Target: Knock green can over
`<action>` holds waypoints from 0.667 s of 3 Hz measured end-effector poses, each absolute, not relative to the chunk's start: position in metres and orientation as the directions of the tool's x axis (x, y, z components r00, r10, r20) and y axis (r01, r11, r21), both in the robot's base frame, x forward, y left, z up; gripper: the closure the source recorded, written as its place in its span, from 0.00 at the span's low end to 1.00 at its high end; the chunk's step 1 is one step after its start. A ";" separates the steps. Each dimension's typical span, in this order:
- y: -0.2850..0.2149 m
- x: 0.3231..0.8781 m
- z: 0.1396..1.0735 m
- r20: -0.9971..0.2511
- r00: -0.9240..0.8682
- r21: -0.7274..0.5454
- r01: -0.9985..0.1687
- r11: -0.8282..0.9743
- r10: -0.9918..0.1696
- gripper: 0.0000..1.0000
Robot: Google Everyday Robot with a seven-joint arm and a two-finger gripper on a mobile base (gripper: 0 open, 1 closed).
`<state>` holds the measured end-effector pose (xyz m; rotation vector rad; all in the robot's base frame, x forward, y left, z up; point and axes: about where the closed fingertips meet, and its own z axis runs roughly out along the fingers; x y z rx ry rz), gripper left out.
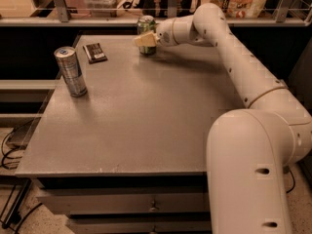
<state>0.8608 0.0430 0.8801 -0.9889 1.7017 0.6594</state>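
Note:
The green can (145,29) stands upright near the far edge of the grey table (146,116), with its silver top rim showing. My gripper (145,39) reaches in from the right on the white arm (234,48). Its pale fingertips lie in front of the can's middle and appear to touch it. The can's lower half is partly hidden behind them.
A taller silver-and-blue can (71,71) stands near the table's left edge. A small dark packet (94,52) lies flat at the far left. A shelf with a metal rail (63,4) runs behind the table. My white base (253,179) fills the lower right.

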 end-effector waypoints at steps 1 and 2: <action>0.041 0.859 0.889 -0.923 -0.129 -0.087 -0.848 0.523 -0.363 0.64; 0.033 0.848 0.900 -0.867 -0.112 -0.183 -0.836 0.518 -0.485 0.88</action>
